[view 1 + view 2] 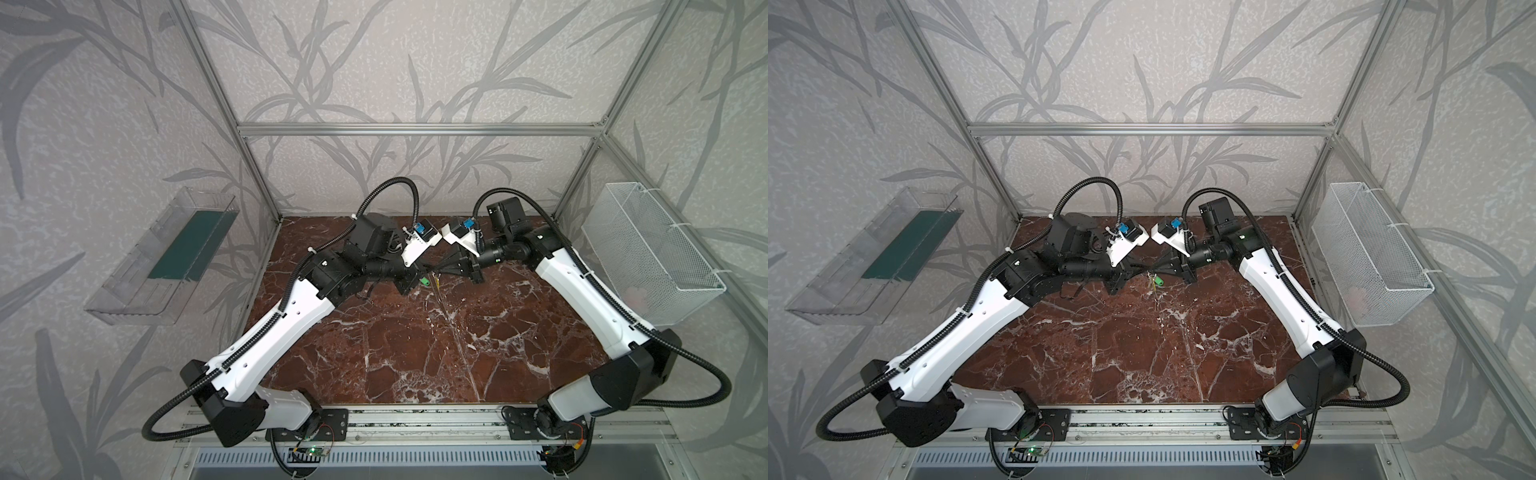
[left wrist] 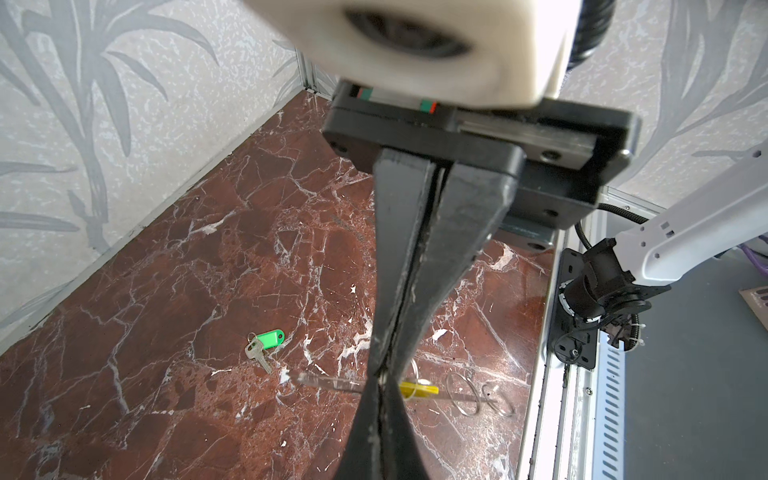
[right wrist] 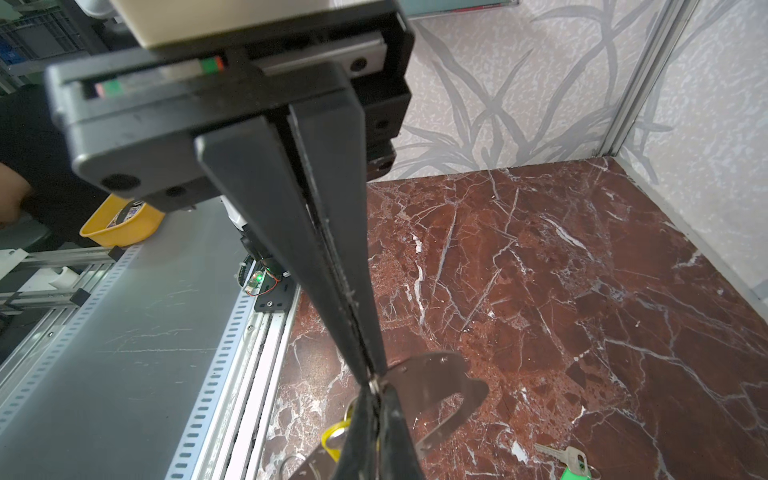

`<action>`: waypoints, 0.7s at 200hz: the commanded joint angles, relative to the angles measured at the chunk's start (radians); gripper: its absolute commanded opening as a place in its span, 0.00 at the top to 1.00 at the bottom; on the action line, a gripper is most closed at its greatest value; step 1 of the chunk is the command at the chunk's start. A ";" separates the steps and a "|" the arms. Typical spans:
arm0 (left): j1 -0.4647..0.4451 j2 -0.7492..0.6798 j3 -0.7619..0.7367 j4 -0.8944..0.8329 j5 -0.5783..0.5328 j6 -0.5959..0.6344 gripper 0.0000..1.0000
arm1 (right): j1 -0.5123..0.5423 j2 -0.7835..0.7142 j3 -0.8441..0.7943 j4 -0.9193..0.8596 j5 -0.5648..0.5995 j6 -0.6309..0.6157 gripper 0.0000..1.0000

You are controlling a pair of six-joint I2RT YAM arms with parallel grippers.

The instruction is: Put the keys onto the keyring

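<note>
Tip to tip, left claw (image 2: 381, 386) and right claw (image 3: 375, 390) — both tight on the keyring (image 3: 428, 374) — green-tagged key (image 2: 270, 338) apart.

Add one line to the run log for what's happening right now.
left gripper shut on keyring | right gripper shut on keyring, tip to tip | yellow tag hanging at keyring | green-tag key on table

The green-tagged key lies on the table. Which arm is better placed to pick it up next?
Left, by a little. Both the left gripper and right gripper are shut at the keyring, roughly over the green-tagged key. The left wrist view shows that key wholly; the right wrist view only at its edge.
</note>
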 commanded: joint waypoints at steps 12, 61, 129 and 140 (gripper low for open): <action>0.002 -0.020 -0.042 0.029 -0.001 -0.004 1.00 | 0.005 -0.070 -0.055 0.128 -0.027 0.115 1.00; 0.002 -0.072 -0.125 0.147 -0.011 -0.044 1.00 | 0.004 -0.115 -0.156 0.263 -0.026 0.227 0.87; 0.005 -0.128 -0.208 0.271 -0.018 -0.084 1.00 | -0.011 -0.161 -0.253 0.349 0.004 0.298 0.68; 0.007 -0.135 -0.218 0.286 -0.014 -0.089 1.00 | -0.011 -0.168 -0.266 0.365 0.024 0.313 0.65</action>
